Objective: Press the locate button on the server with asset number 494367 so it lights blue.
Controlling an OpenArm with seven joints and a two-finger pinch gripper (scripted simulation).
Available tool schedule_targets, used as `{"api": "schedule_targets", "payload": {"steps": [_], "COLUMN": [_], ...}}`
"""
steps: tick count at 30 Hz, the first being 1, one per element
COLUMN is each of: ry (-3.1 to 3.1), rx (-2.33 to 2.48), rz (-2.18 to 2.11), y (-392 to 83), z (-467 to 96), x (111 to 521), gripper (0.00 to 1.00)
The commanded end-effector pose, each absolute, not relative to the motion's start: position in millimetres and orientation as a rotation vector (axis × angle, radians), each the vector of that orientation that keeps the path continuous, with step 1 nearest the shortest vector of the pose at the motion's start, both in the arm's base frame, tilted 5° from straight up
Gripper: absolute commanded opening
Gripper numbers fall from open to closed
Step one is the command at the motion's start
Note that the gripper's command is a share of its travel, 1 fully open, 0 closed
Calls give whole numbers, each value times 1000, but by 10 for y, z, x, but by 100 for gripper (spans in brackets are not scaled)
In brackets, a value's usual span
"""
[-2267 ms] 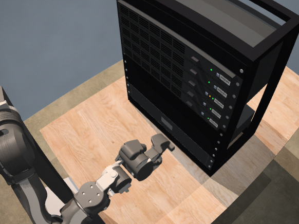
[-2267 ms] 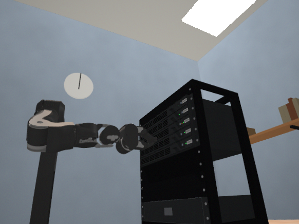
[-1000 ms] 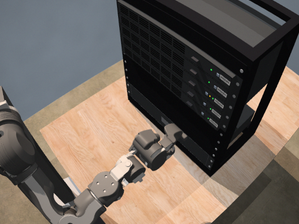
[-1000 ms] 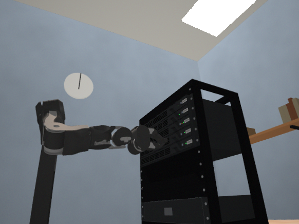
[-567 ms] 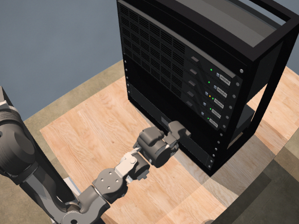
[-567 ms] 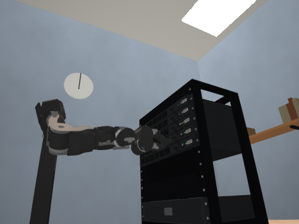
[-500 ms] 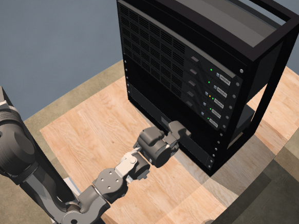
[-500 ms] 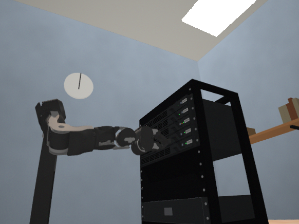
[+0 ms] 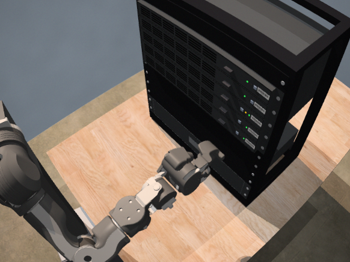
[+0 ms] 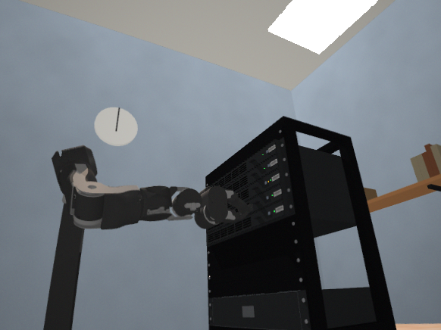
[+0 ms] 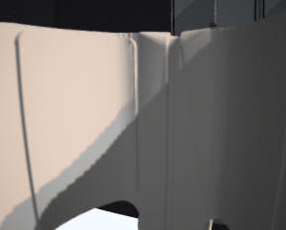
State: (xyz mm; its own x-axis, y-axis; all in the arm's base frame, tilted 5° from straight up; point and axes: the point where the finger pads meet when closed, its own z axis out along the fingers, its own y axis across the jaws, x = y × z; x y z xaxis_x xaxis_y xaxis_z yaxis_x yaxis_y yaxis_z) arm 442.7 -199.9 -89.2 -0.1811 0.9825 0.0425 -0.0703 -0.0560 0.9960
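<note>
Tall black open-frame server rack (image 9: 307, 121) stands on pale wooden desk (image 9: 99, 138). Grey hand (image 9: 210, 150), fingers pressed together and empty, points at rack's front. Small locate buttons (image 9: 241, 109) lie up and rightward; asset labels unreadable.

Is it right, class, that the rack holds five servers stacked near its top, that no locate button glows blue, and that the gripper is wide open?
Not quite: the gripper is shut and empty, as the top view shows. The rack and its five servers are as stated.
</note>
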Motion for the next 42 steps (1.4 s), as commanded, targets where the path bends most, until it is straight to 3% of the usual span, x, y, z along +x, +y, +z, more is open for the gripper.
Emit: {"api": "schedule_targets", "payload": {"steps": [1,42], "ry": [1264,1264], "rx": [1096,1096], "rz": [1415,1415], "y": [-1982,-1919], "z": [-895,-868], "x": [4437,4778], "gripper": [0,0]}}
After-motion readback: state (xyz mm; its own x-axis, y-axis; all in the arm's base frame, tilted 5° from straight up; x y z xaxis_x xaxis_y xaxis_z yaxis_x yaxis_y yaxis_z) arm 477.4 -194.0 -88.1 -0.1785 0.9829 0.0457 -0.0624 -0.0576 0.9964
